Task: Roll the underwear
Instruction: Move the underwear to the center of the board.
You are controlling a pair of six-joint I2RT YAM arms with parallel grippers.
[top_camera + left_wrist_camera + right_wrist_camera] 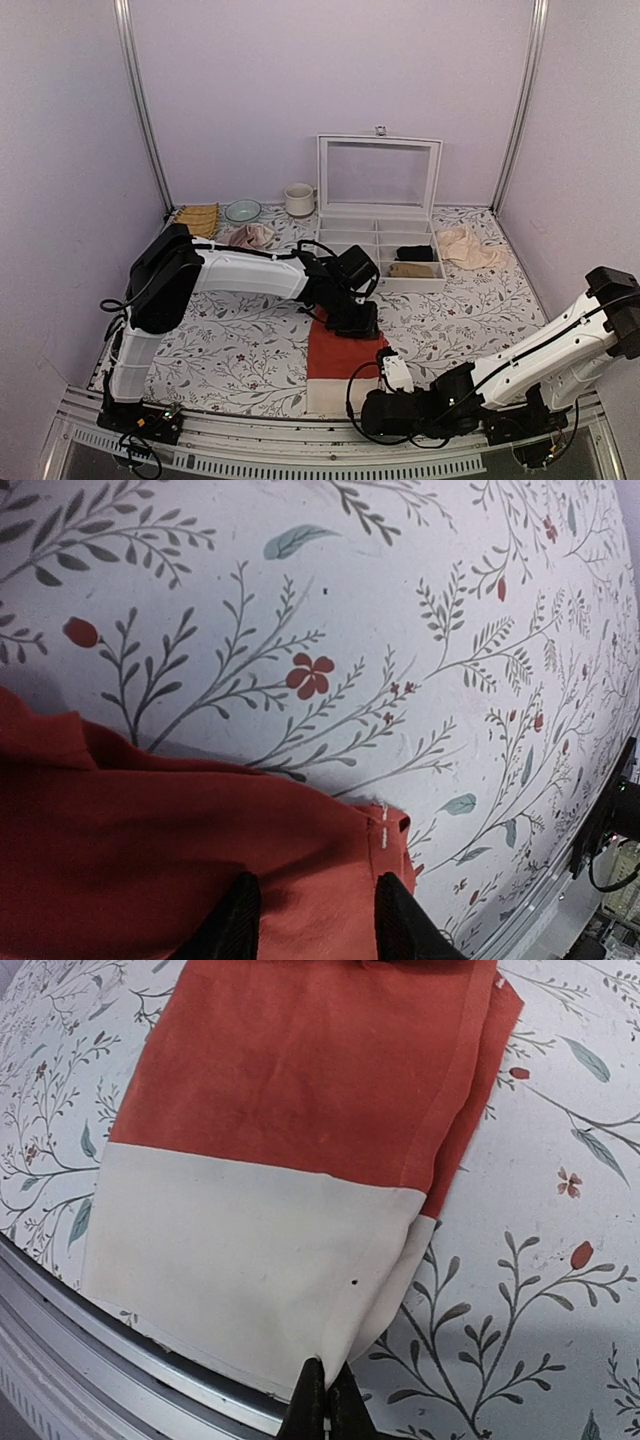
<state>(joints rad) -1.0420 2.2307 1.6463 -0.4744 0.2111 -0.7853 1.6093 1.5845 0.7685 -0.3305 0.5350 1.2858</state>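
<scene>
The red-orange fabric underwear (pixel 340 360) with its wide cream waistband lies flat on the floral-printed table (pixel 230 340). It is on the arm side of the white compartment box with the raised glass lid (pixel 415 285) and a little to that box's left. The red end points toward the box, and the waistband is the end farthest from it, at the table's near rim. The right wrist view shows a doubled layer down one long side, so the garment looks folded into a strip. No turn of fabric has been made anywhere yet.

By my reading, the step in hand is the very start of the roll, taken from the red end. The next move calls for lifting that red end and curling it over onto itself toward the waistband. The strip's edges need to stay square while its waistband end is kept from sliding.

The right gripper (pixel 322 1390) sits at the waistband corner farthest from the box. Its jaws are clenched, with no gap between them, and the cream hem runs straight into the tips, so it appears to be pinching the fabric there. The left gripper (pixel 317 890) is at the red end nearest the box. Its jaws are partly open over the cloth with red fabric between them, grasping nothing.
</scene>
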